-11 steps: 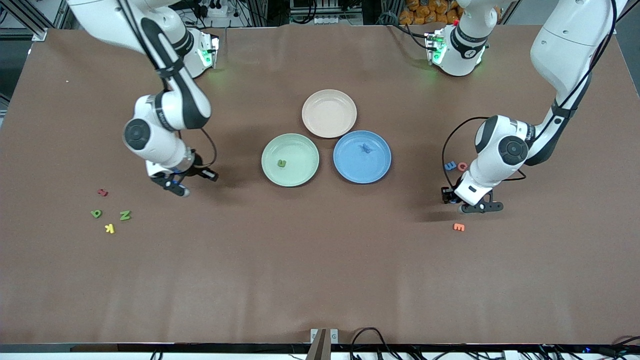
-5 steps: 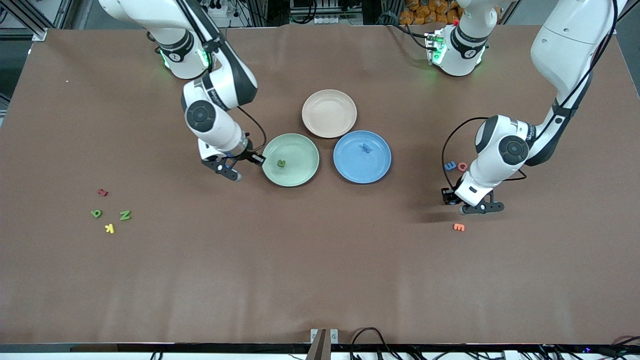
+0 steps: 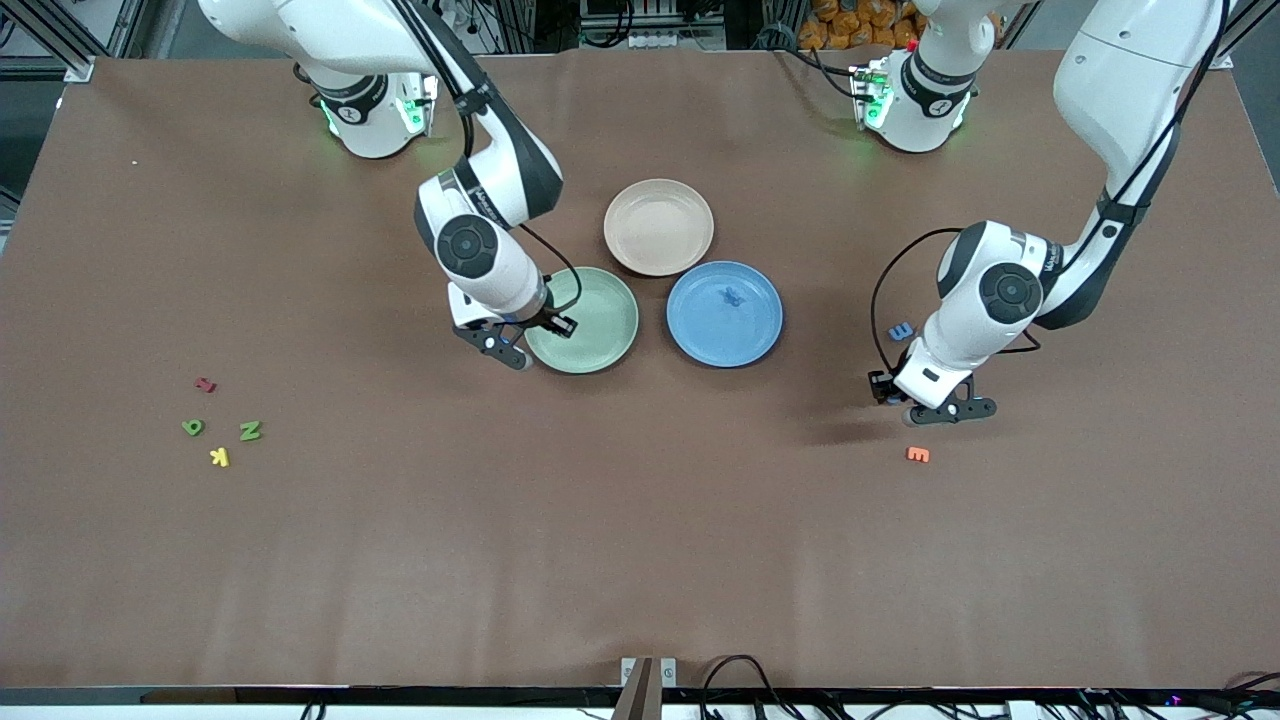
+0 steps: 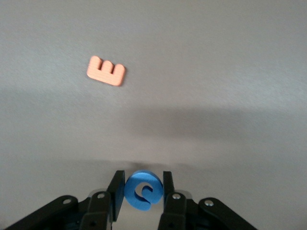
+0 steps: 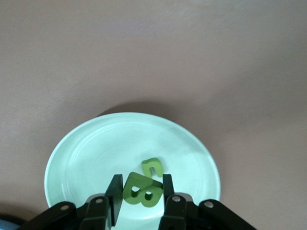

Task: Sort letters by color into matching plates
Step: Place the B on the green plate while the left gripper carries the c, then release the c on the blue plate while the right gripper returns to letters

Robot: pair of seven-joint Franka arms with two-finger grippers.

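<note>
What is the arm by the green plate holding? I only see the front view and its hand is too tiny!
Observer: The right gripper pinches a green letter B, over the green plate.
Operator: Is anything in that plate?
Observer: Yes, one small green letter lies in it.
Operator: And the other arm?
Observer: The left gripper pinches a round blue letter above bare table; an orange E lies on the table.
</note>
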